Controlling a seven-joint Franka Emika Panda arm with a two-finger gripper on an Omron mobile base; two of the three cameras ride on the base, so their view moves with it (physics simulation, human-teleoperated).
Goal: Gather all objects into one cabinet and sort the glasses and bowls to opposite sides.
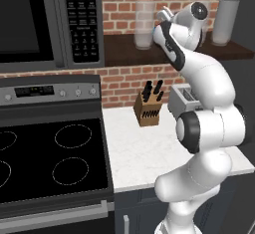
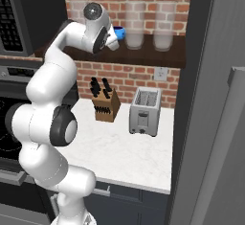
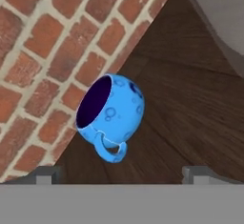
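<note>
A small glossy blue mug (image 3: 113, 113) with a dark inside and a little handle stands on the dark wooden shelf (image 3: 190, 113) against the brick wall. My gripper (image 3: 121, 175) is open, its fingertips (image 3: 45, 174) spread wide, just short of the mug and touching nothing. In the right base view the gripper (image 2: 115, 38) is raised to the shelf beside the blue mug (image 2: 119, 32). Two tall frosted glasses (image 2: 135, 25) (image 2: 163, 26) stand on the same shelf to the mug's right. The cabinet is in view.
On the white counter (image 1: 144, 153) below stand a knife block (image 2: 106, 105) and a toaster (image 2: 145, 110). A black stove (image 1: 50, 158) and a microwave (image 1: 45, 19) are to the left. A tall grey panel (image 2: 225, 123) closes the right side.
</note>
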